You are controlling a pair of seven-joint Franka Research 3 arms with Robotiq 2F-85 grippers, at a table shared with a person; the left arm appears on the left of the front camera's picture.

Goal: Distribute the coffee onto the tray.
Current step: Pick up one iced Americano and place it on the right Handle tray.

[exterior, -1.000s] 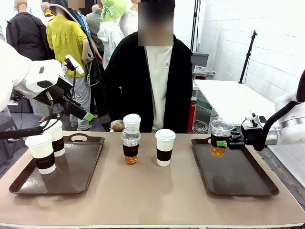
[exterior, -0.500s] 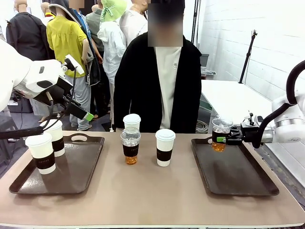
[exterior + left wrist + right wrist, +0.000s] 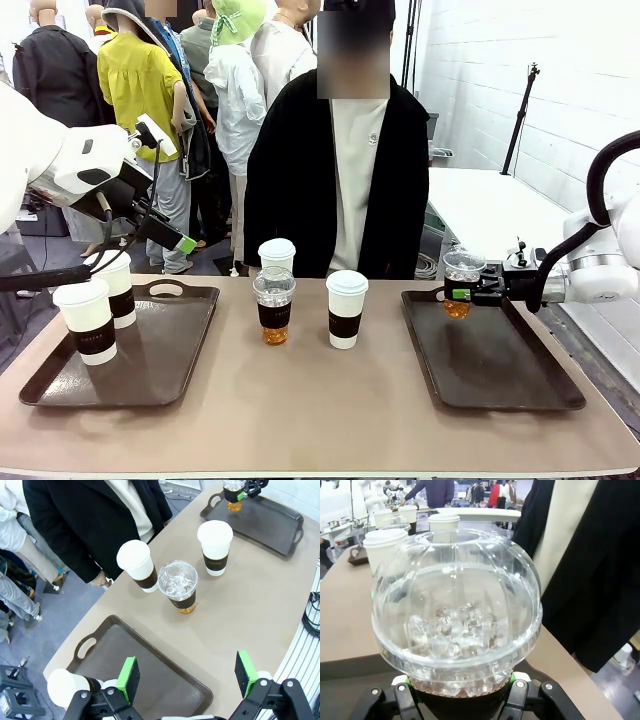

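My right gripper (image 3: 461, 294) is shut on a clear dome-lidded cup of amber drink (image 3: 459, 283) at the far left corner of the right tray (image 3: 495, 365); I cannot tell whether the cup touches the tray. In the right wrist view the cup (image 3: 457, 615) looms close, clamped low by my right gripper (image 3: 460, 697). My left gripper (image 3: 186, 675) hangs open and empty high over the left tray (image 3: 155, 350), which holds two white sleeved cups (image 3: 86, 320) (image 3: 116, 285). Between the trays stand a second clear cup (image 3: 273, 305) and two white cups (image 3: 346, 308) (image 3: 277, 256).
A person in a black coat (image 3: 335, 170) stands at the far edge behind the middle cups. The near half of the right tray is bare, as is the right half of the left tray. The tabletop (image 3: 320, 410) in front of the cups is free.
My right gripper has carried the clear cup away from me toward the far left corner of the right tray. The person has shifted to the right. The left arm has stayed still.
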